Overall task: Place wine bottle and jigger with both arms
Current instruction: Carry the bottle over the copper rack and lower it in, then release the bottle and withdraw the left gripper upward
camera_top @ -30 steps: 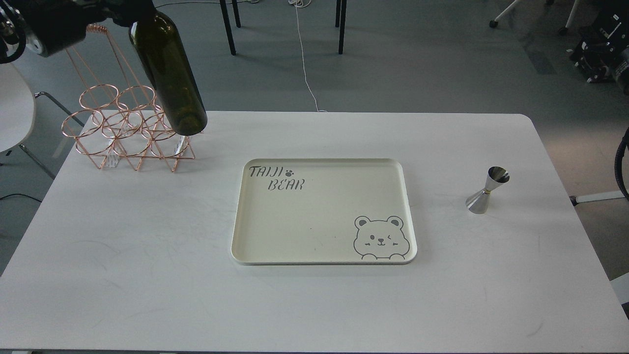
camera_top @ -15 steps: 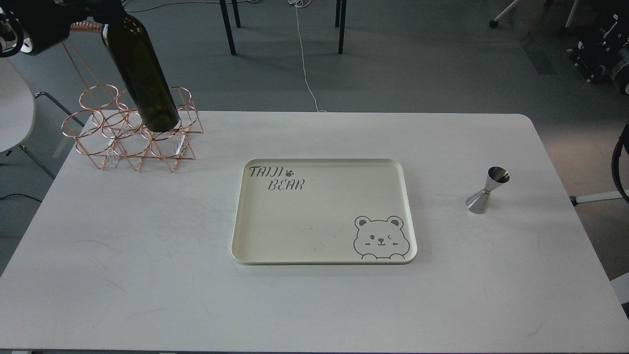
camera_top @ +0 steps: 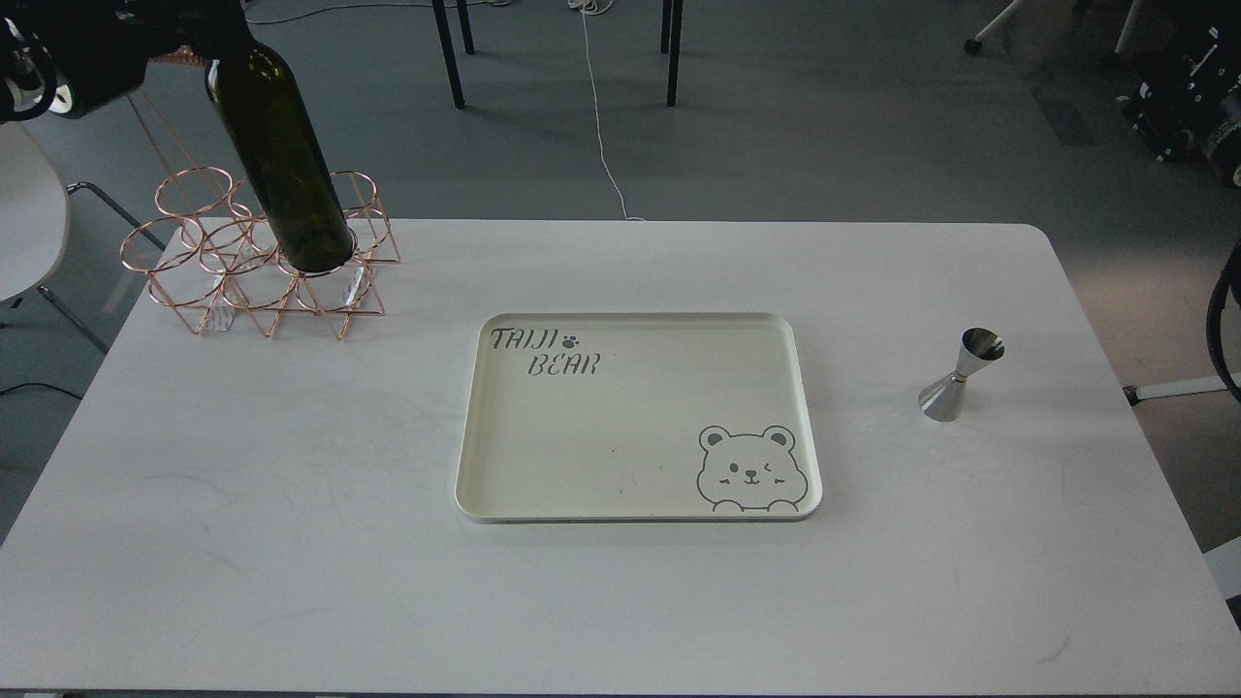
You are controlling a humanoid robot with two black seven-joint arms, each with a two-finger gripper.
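Observation:
The dark olive-green wine bottle [camera_top: 281, 165] hangs tilted at the far left, neck up and to the left. Its base sits at a front ring of the copper wire rack [camera_top: 242, 281]. My left gripper [camera_top: 189, 21] is at the top left edge, dark and partly cut off, and shut on the bottle's neck. The shiny steel jigger [camera_top: 960, 373] stands upright on the white table [camera_top: 291, 543] at the right, untouched. My right arm and gripper are at the top right edge, dark and partly cut off.
A cream tray [camera_top: 635, 485] with a bear drawing and "TAIJI BEAR" lettering lies at the table's middle. A white chair [camera_top: 24, 223] stands left of the table. A black cable [camera_top: 1224, 330] curves at the right edge. Chair legs stand on the floor behind.
My left gripper carried the bottle leftward from beside the rack to over it, then lowered it slightly so its base meets a rack ring. The jigger and tray have not moved.

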